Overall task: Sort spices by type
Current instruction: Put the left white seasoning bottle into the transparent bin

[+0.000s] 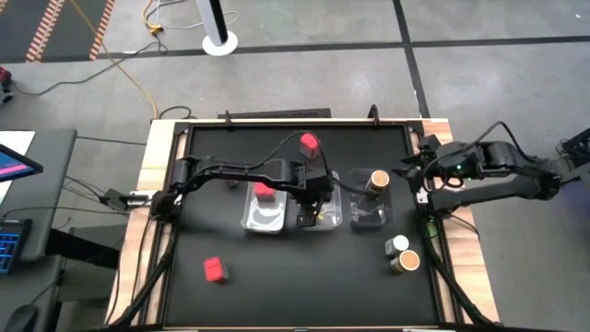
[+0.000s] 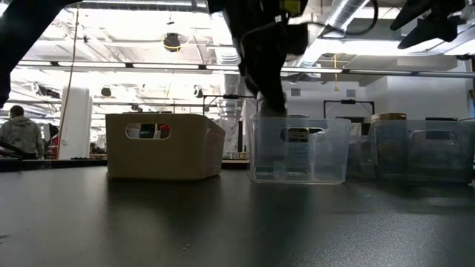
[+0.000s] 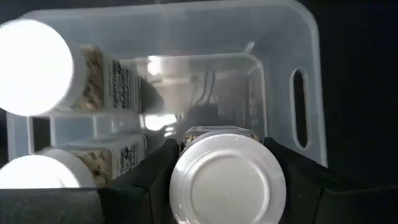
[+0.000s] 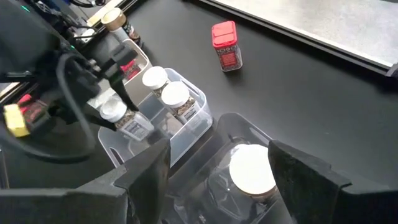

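My left gripper (image 3: 227,186) holds a white-lidded jar (image 3: 227,180) over the middle clear tray (image 3: 305,37), where two matching jars (image 3: 31,65) already sit. Next, I judge, it must lower and let go. My right gripper (image 4: 217,180) waits empty, fingers apart, above the tan-lidded jar (image 4: 252,167) in the neighbouring tray.

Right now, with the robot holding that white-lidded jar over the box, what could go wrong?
1. The left gripper holds the white-lidded jar over the middle clear tray, where two more white-lidded jars already stand. It might bump one and knock it over.
2. If let go too early, the jar could fall and tip.
3. The right gripper hangs over the tan-lidded jar next door, so the arms might crowd each other.
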Motion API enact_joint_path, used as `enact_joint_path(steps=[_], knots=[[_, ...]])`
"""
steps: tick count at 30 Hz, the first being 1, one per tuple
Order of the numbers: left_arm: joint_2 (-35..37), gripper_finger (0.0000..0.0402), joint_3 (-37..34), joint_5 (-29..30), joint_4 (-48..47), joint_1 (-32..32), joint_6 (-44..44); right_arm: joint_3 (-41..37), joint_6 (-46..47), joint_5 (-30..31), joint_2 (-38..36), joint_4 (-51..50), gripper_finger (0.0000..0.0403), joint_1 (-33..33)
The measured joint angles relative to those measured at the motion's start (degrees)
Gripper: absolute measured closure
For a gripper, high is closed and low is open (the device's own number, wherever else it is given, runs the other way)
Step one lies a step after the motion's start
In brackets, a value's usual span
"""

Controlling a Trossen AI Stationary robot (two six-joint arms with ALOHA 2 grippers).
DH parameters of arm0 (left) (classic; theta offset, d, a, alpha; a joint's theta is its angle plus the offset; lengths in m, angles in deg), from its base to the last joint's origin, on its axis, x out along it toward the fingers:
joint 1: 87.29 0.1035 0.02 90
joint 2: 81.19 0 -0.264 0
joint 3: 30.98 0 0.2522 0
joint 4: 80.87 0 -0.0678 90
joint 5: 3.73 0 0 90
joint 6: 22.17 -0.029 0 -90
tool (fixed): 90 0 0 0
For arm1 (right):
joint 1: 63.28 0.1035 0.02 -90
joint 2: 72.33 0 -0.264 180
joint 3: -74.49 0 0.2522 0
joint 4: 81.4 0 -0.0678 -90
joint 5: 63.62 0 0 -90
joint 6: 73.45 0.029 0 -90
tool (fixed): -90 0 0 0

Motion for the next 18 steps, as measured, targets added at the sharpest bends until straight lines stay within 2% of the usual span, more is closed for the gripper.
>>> enact_joint_path(steps=[4,18], knots=[[0.1,0.0201,-2.8,-0.4,4.1,0.3,0.5,0.0,0.0,0.0,0.0,0.0,0.0107,-0.1],[0.0,0.0201,-3.7,-0.5,3.2,1.6,0.4,0.0,0.0,0.0,0.0,0.0,0.0107,-0.1]])
